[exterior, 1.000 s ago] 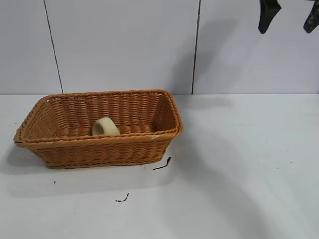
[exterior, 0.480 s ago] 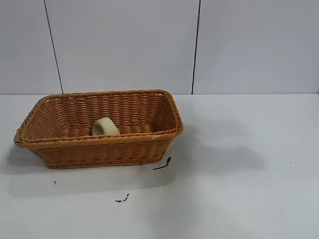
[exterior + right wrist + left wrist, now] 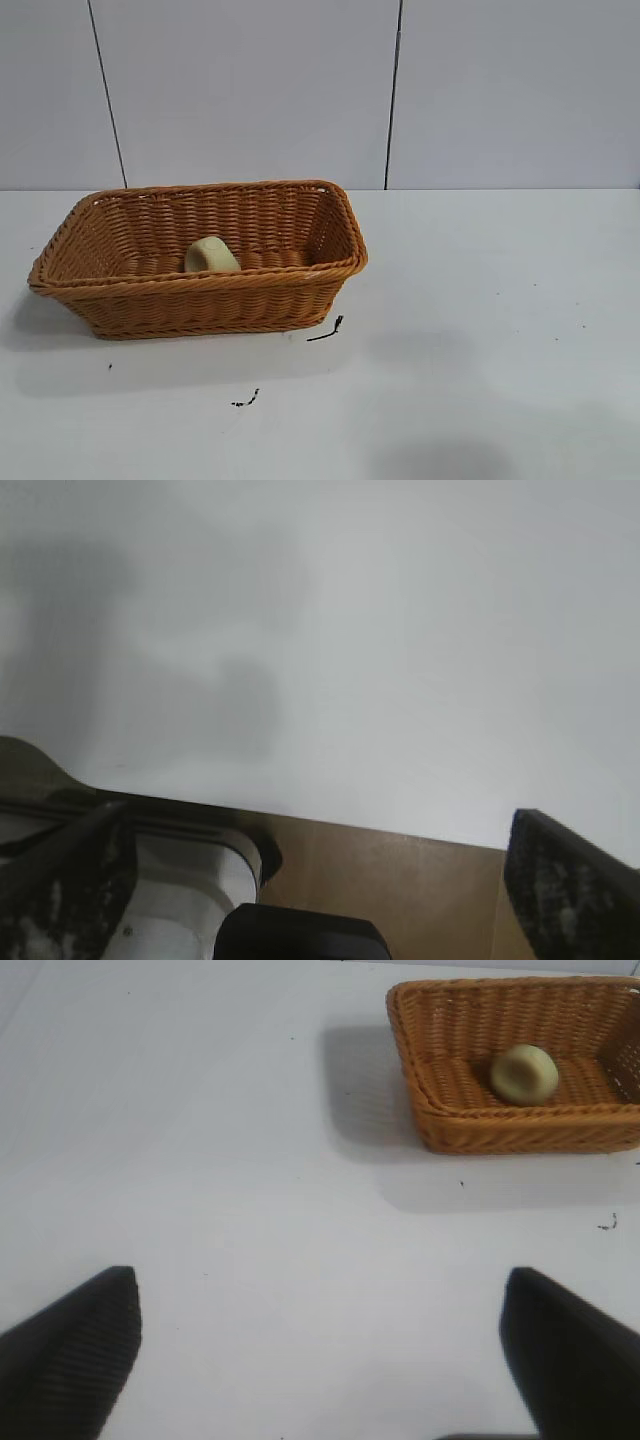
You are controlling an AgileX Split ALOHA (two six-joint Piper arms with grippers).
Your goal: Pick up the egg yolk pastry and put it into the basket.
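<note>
**Pastry rests in wicker basket as both arms stand clear**

A white table [image 3: 480, 330] fills the exterior view, backed by a pale panelled wall [image 3: 250, 90] with two dark vertical seams. On the table's left half sits the basket [image 3: 200, 300], a rectangular orange-brown wicker piece with flared sides and a braided rim, casting a soft shadow to its left. Inside it, near the front wall and a little left of the middle, lies the egg yolk pastry [image 3: 210, 254], a small pale yellow-green round tipped up on its edge against the weave; only its upper part clears the rim from this side. Two small black scraps lie on the table in front of the basket: one [image 3: 328, 329] just off its front right corner, the other [image 3: 246, 400] nearer the camera.

Neither arm appears in the exterior view. The left wrist view shows the left gripper [image 3: 320, 1350] held above bare table, well apart from the basket [image 3: 520, 1125], its two dark fingers spread wide with nothing between them; the pastry [image 3: 524, 1073] is seen lying on the basket floor. The right wrist view shows the right gripper [image 3: 320, 880] over the table's edge, its fingers likewise wide apart and empty, with a white and black part of the rig [image 3: 200, 890] and a brown surface [image 3: 400, 870] below.
</note>
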